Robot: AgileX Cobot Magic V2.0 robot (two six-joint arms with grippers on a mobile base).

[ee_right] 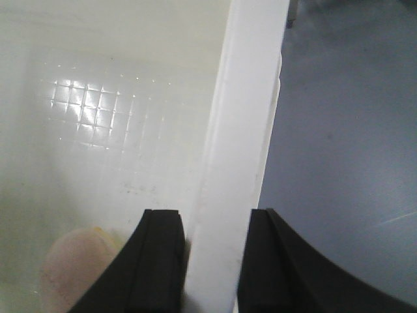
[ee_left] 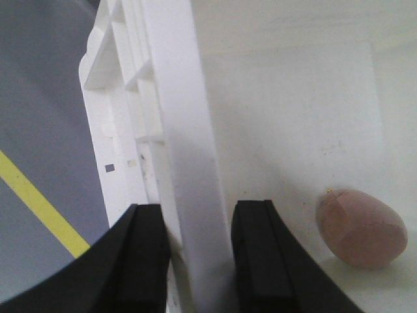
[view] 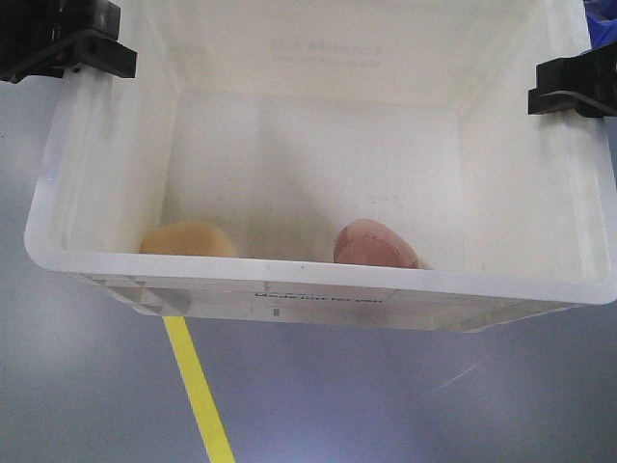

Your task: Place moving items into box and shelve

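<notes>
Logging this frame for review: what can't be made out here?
Front view: the box rim hides the cream toy and pink toy lower down; no faces show.
Front view: the print on the box is blurred.
Left wrist view: the cream toy is out of sight.
Right wrist view: the bottom edge cuts off the pink toy.

- large white rectangular plastic tote point(view: 289, 271) — count 1
- soft rounded bun-like toys, count 2: one cream-yellow toy point(view: 188, 239), one pink toy point(view: 374, 243)
- black grippers, count 2: left gripper point(ee_left: 195, 222), right gripper point(ee_right: 214, 222)
- yellow floor stripe point(view: 198, 391) — count 1
</notes>
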